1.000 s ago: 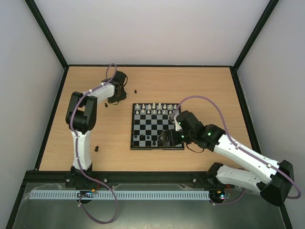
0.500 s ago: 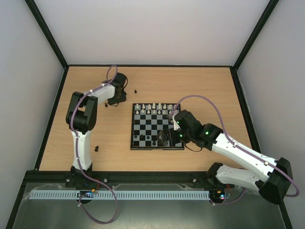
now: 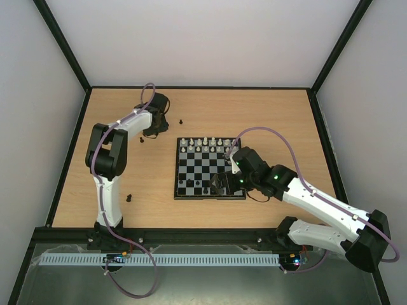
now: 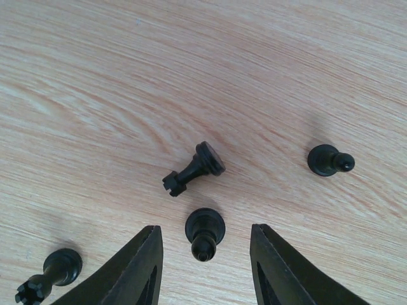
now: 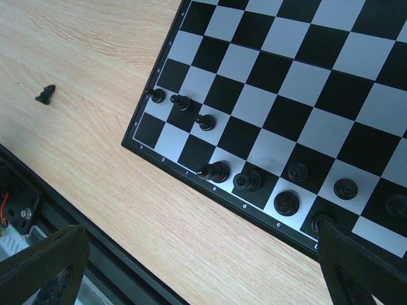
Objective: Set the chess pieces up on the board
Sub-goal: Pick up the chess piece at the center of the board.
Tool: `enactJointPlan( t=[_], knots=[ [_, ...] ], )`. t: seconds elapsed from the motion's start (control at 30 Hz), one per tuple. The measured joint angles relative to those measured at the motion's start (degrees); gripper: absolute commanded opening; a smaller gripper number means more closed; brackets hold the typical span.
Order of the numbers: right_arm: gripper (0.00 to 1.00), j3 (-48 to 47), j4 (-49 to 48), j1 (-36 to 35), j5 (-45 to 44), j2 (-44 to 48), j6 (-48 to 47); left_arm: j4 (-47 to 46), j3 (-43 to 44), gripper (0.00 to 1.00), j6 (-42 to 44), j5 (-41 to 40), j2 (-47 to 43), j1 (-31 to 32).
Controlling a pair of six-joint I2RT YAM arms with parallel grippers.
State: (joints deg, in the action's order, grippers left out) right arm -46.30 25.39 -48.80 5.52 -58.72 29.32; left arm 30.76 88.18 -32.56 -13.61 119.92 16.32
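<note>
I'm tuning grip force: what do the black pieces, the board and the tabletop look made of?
Black pieces: likely moulded plastic, semi-gloss; soft highlights on the rounded heads. Board: smooth, faintly shiny, probably plastic or printed laminate; cannot tell which. Tabletop: pale wood or wood-look laminate, matte, with clear grain lines.

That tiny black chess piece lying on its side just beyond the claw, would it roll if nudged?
Probably: the toppled black chess piece has a round base wider than its top, so it would likely roll in an arc. It looks smooth, so the fingers might slip.
</note>
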Motion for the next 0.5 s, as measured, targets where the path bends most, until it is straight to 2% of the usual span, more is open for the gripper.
enactJointPlan(
  t=[0.2,0.5],
  knots=[
    [0.99,0.2,-0.02,0.0,-0.02,0.0,-0.31,0.2,0.28,0.37,0.04,0.02,-0.02,0.0],
    [0.99,0.31,-0.02,0.0,-0.02,0.0,-0.44,0.46,0.68,0.22,0.15,0.07,-0.02,0.0]
  ],
)
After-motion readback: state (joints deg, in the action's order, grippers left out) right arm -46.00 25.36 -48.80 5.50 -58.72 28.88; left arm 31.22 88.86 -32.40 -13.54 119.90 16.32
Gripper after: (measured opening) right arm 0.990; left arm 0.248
